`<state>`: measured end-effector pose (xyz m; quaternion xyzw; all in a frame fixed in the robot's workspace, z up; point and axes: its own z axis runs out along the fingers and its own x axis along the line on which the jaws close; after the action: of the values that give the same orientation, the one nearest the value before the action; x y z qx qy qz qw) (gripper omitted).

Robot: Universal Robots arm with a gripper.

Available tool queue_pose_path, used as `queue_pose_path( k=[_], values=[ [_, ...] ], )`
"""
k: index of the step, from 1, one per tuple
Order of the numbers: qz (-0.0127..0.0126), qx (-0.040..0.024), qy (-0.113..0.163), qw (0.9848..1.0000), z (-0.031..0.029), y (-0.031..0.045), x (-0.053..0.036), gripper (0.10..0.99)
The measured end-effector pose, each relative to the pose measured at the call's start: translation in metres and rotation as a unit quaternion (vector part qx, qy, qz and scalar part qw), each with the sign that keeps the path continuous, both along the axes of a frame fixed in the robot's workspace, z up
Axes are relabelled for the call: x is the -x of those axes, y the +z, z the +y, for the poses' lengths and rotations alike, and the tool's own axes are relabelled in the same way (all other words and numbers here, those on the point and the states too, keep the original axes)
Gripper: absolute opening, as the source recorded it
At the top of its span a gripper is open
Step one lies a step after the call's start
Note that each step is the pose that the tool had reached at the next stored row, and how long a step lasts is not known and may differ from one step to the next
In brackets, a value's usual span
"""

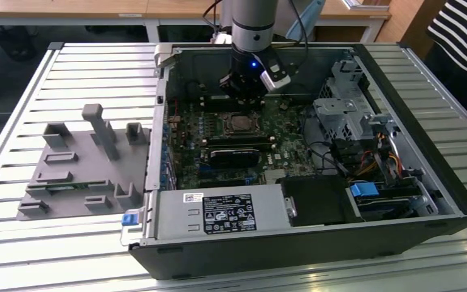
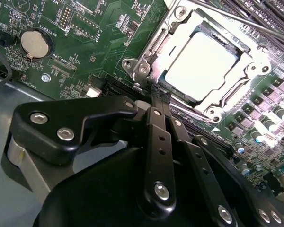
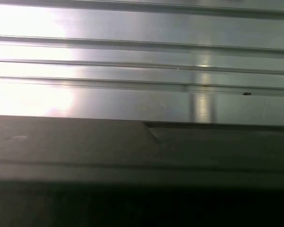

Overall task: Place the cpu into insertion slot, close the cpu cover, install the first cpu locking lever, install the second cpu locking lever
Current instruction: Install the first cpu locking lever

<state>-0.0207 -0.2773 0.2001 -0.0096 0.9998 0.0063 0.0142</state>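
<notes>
On the exterior view's left, a grey moulded fixture (image 1: pixel 79 164) lies on the slatted metal table (image 1: pixel 22 255). Just beside it, in the middle of the frame, is the open computer case (image 1: pixel 298 255), with the labelled power supply (image 1: pixel 217 213) at its lower edge. My arm comes down from the upper middle of the frame, and my gripper (image 1: pixel 242 96) hangs low over the green motherboard (image 1: pixel 193 152), just beyond the socket.

In the second wrist view my fingers (image 2: pixel 157 137) are drawn narrow, close together, and my gripper's tips (image 2: pixel 156 92) meet right at the edge of the cpu cover (image 2: pixel 248 59). The cover lies flat over the insertion slot (image 2: pixel 217 35). The cpu (image 2: pixel 201 66) sits inside, its pale metal top showing through the window. A thin lever rod (image 2: pixel 236 21) runs along one side of the cover. A coin battery (image 2: pixel 36 43) sits on the board, well apart from the socket.

To the right of the socket in the exterior view is the metal drive cage (image 1: pixel 343 118). In the upper right corner is a person's striped sleeve (image 1: pixel 461 36).
</notes>
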Motion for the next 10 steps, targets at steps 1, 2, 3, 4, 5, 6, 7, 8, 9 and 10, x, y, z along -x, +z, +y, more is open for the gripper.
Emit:
queue_pose_path(
  k=[1, 2, 3, 4, 5, 6, 7, 8, 9, 10],
  values=[
    [0.0000, 0.0003, 0.000, 1.0000, 0.0000, -0.0002, 0.0000, 0.106],
    [0.0000, 0.0006, 0.000, 1.0000, 0.0000, -0.0005, 0.0000, 0.106],
    [0.0000, 0.0010, 0.000, 1.0000, 0.0000, -0.0006, 0.0000, 0.106],
    [0.0001, 0.0015, 0.000, 1.0000, 0.0000, -0.0008, 0.0000, 0.106],
    [0.0001, 0.0018, 0.000, 1.0000, 0.0000, -0.0010, 0.0000, 0.106],
    [0.0000, 0.0019, 0.000, 1.0000, 0.0000, -0.0011, -0.0001, 0.106],
    [0.0000, 0.0020, 0.000, 1.0000, 0.0000, -0.0011, -0.0001, 0.106],
    [0.0000, 0.0019, 0.000, 1.0000, 0.0000, -0.0012, -0.0001, 0.106],
    [-0.0001, 0.0019, 0.000, 1.0000, 0.0000, -0.0011, -0.0001, 0.106],
    [-0.0002, 0.0018, 0.000, 1.0000, 0.0001, -0.0009, -0.0001, 0.106]
  ],
)
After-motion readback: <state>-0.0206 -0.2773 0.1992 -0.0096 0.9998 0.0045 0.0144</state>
